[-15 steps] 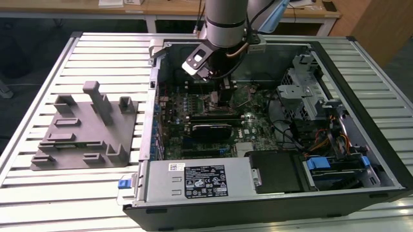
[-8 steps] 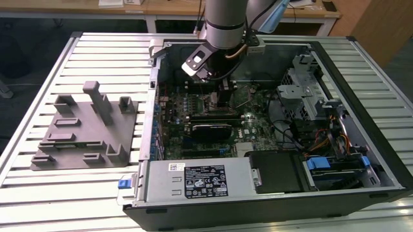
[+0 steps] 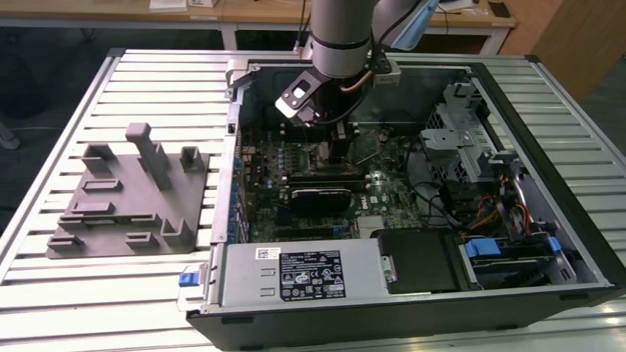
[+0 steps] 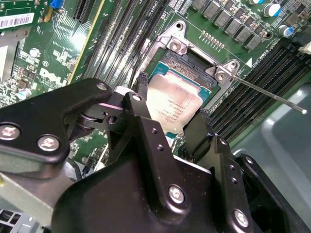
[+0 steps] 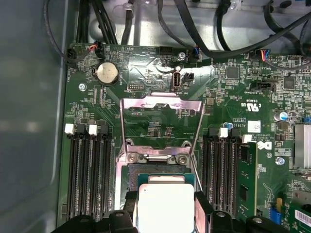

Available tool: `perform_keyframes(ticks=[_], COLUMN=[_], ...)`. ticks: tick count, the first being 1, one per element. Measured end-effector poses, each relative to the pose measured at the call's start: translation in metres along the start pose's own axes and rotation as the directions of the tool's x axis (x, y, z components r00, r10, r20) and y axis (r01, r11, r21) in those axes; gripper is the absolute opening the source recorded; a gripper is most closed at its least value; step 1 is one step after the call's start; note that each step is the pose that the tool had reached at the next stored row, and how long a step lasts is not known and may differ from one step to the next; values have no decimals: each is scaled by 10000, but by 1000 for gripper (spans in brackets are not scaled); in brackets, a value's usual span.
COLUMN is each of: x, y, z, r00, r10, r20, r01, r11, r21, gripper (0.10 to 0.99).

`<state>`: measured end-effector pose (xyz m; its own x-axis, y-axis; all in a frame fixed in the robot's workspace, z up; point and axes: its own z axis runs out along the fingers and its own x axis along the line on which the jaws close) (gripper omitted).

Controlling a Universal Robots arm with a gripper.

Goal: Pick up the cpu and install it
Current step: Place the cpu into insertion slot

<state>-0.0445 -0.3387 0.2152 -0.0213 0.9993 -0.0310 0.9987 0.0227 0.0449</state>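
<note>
The gripper (image 4: 171,107) is clenched on the cpu (image 4: 171,97). One black finger (image 4: 140,90) presses one edge of the chip and the other finger (image 4: 201,124) presses the opposite edge. In the first wrist view the gripper (image 5: 166,209) frames the same cpu (image 5: 166,204), whose pale silver-grey lid faces up between the fingertips and has a thin green border around it. Directly under the held chip lies the open processor socket (image 4: 193,60), its dark contact field showing just past the chip's far edge; whether the chip already rests in it I cannot tell. Just beyond the fingertips the socket's metal load plate (image 5: 160,103) stands swung open, and a thin retention lever (image 4: 267,93) sticks out sideways from the socket's corner, apart from the gripper. Black memory slots (image 5: 87,170) flank the gripper on both sides, and a green memory module (image 5: 248,179) sits in one slot past the fingers. Farther out on the green motherboard (image 5: 146,73) is a coin-cell battery (image 5: 107,73), with dark cables (image 5: 194,29) beyond the board's edge. In the exterior view the arm (image 3: 341,37) reaches down so the gripper (image 3: 338,147) is inside the open computer case (image 3: 391,323). The power supply (image 3: 293,273) is near the case wall, well apart from the gripper. Outside the case, far from the gripper toward the exterior view's left, a grey plastic fixture (image 3: 122,198) lies on the slatted table (image 3: 59,308).
</note>
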Motion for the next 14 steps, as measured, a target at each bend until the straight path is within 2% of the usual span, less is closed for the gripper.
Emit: perform_keyframes(ticks=[14], x=[23], y=[-13], z=[86], r00=[9999], r10=[152], r20=[29], r01=[-152], r11=[9999], r21=[4], gripper=[541])
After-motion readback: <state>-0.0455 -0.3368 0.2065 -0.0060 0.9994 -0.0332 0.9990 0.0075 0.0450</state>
